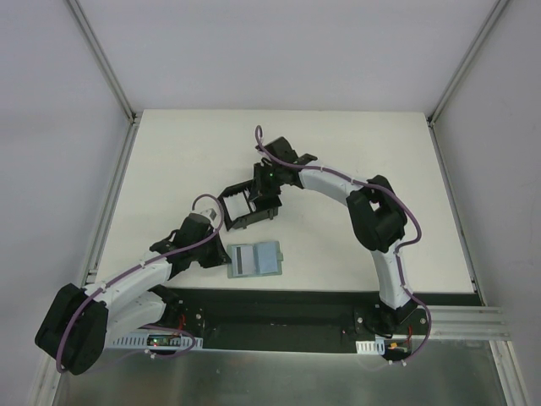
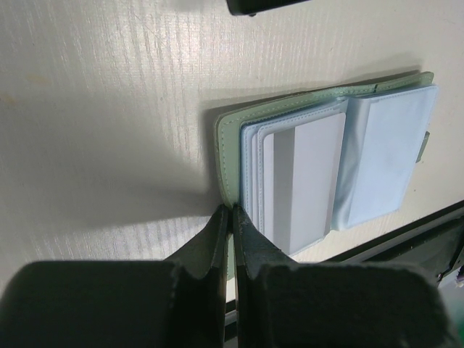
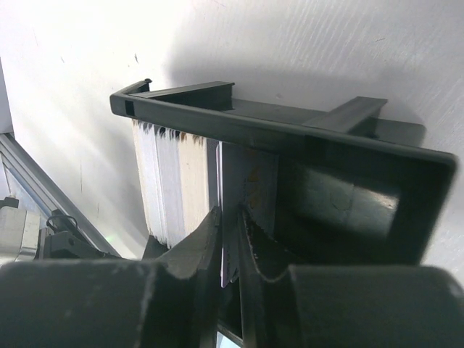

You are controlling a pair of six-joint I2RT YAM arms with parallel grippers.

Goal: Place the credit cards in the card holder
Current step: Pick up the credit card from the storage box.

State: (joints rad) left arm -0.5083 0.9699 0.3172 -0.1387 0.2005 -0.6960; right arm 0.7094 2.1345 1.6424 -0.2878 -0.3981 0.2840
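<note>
The black card holder stands mid-table, and the right wrist view shows its rim. My right gripper is closing on a thin greyish credit card held upright inside the holder next to its divider. A stack of pale cards fills the compartment beside it. A grey-green case lies open near the front edge. On it are a whitish-grey card with a dark stripe and a light blue card. My left gripper is shut on the case's green cover edge.
The left wrist view shows the case's clear sleeves, a white card and a light blue flap. The table's dark front strip runs just in front of the case. The enclosure's metal posts stand at the back corners.
</note>
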